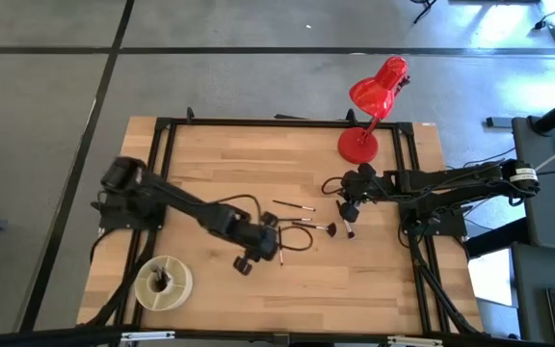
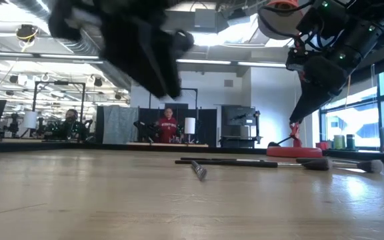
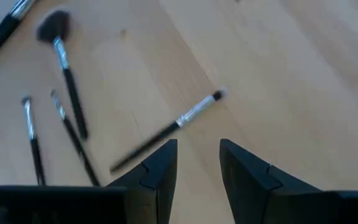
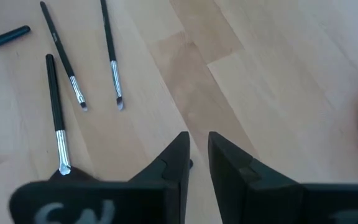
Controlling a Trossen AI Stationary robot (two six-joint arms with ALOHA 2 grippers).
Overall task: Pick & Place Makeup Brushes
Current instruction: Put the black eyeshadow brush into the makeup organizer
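Several thin dark makeup brushes with silvery ferrules lie flat on the wooden table [image 1: 210, 164], among them one [image 1: 293, 205] mid-table and a fan-shaped one [image 3: 59, 43]. My left gripper [image 1: 270, 245] [image 3: 197, 163] hovers open above the table, and a slanting brush [image 3: 166, 129] lies just ahead of its fingertips. My right gripper [image 1: 350, 204] [image 4: 197, 155] hangs clear of the table near the brushes' right end. Its fingers stand a narrow gap apart, with four brushes [image 4: 73, 81] lying ahead of them. In the low view both grippers [image 2: 169, 83] [image 2: 300, 113] are off the tabletop.
A pale round holder [image 1: 162, 282] with something dark inside stands near the table's near left corner. A red desk lamp [image 1: 359, 145] stands at the far right, close to my right arm. Dark cable loops [image 1: 300, 241] lie by the left gripper. People show in the room behind.
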